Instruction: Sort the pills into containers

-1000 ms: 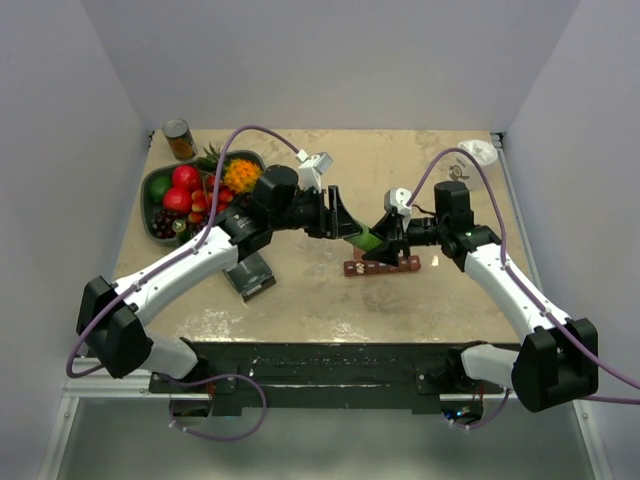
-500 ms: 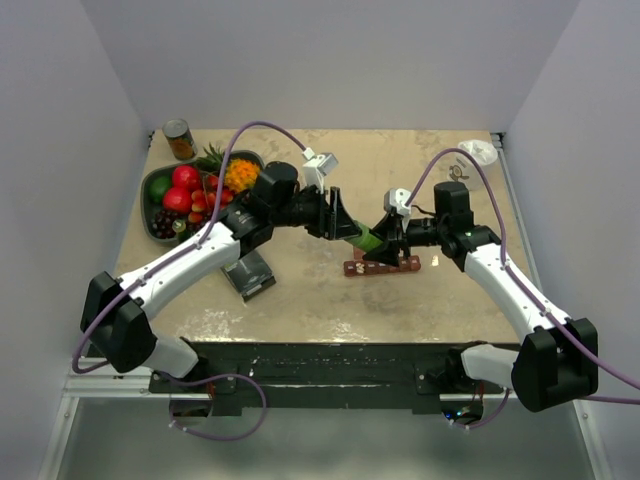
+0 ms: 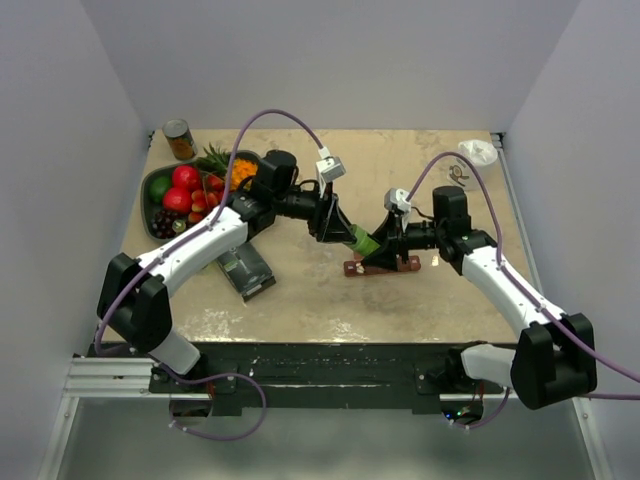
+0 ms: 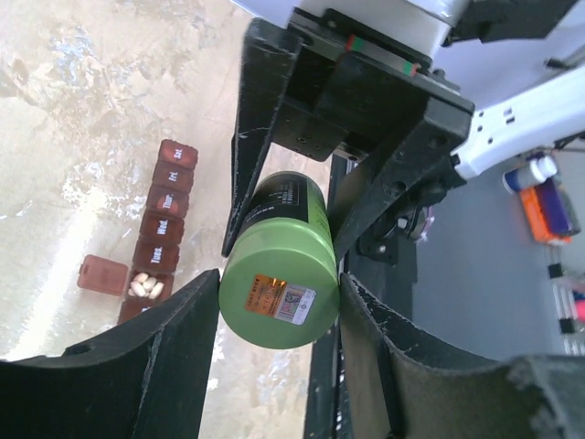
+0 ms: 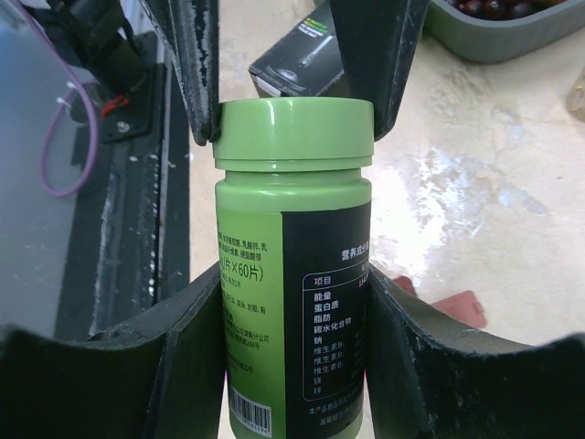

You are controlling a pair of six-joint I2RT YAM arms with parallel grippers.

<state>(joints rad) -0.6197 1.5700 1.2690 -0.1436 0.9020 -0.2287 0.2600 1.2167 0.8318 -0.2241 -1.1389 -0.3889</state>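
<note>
The pill containers (image 3: 384, 266), a dark red-brown strip, lie on the desk (image 3: 300, 290) right of centre, one compartment open with white pills (image 4: 146, 285) inside. Just above tilts a green pill bottle (image 3: 362, 240). The right hand (image 5: 294, 279) is clamped on its body and the left hand (image 4: 281, 277) on its cap.

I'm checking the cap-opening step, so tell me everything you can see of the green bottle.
The green bottle is a glossy plastic cylinder with a matching cap, closed, and a black-and-green printed label with barcode. An orange sticker sits on the cap's top. It is held off the table, slanted, near the containers: the right hand clamps its body, the left hand pinches the cap.
</note>
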